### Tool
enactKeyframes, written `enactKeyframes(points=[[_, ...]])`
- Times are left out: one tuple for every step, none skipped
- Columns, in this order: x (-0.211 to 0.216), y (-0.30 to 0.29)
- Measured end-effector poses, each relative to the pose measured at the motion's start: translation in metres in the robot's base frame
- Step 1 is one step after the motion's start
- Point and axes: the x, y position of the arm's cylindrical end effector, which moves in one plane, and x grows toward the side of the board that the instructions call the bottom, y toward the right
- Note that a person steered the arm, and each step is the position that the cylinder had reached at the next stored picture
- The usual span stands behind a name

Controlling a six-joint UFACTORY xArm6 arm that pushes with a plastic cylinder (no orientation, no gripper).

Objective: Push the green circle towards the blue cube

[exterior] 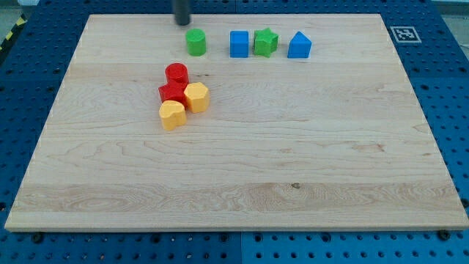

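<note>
Rod cut off by the view's top; only the lower end visible, my tip (181,22) at the surface's (242,183) top edge. No jaws on this rod, holding nothing. Green circle (196,42) just below and slightly right of my tip, apart from it. Blue cube (239,44) near the circle's right, then green star (266,42) close to the cube, then blue house-shaped block (299,45). Left of the middle: red cylinder (176,74), partly hidden red block (171,92), yellow hexagon (196,97), yellow block (172,114), clustered.
</note>
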Motion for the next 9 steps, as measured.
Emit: enactKeyframes(points=[[0.015, -0.025], [0.023, -0.024], [0.048, -0.017], [0.050, -0.007], [0.050, 0.013], [0.050, 0.029], [0.050, 0.036], [0.050, 0.038], [0.050, 0.038]])
